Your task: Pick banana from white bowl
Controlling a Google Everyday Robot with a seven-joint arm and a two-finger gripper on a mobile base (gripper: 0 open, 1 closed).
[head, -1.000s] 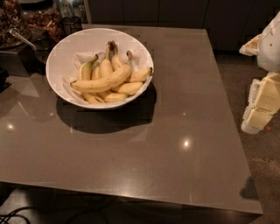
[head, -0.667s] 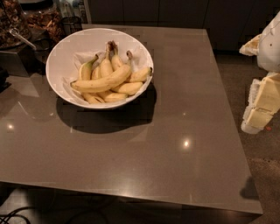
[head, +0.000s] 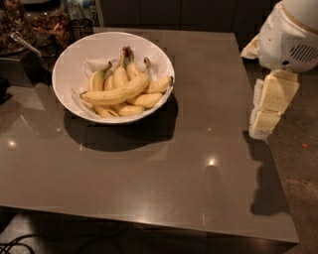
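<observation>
approach step: the long pale-yellow banana (head: 117,92) in the wide glossy white bowl (head: 74,54) lies well left of the cream gripper (head: 261,126), which is open. next it must reach over.

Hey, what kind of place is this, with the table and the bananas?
Probably a kitchen or office snack area: a white bowl of bananas on a grey table, food containers at back left, dark cabinets behind. The gripper hangs beside the table's right edge.

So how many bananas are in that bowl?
8, roughly, all heaped in the bowl: one long banana across the top, four behind it, three beneath. More may be hidden underneath. The gripper hangs beside the table's right edge.
</observation>
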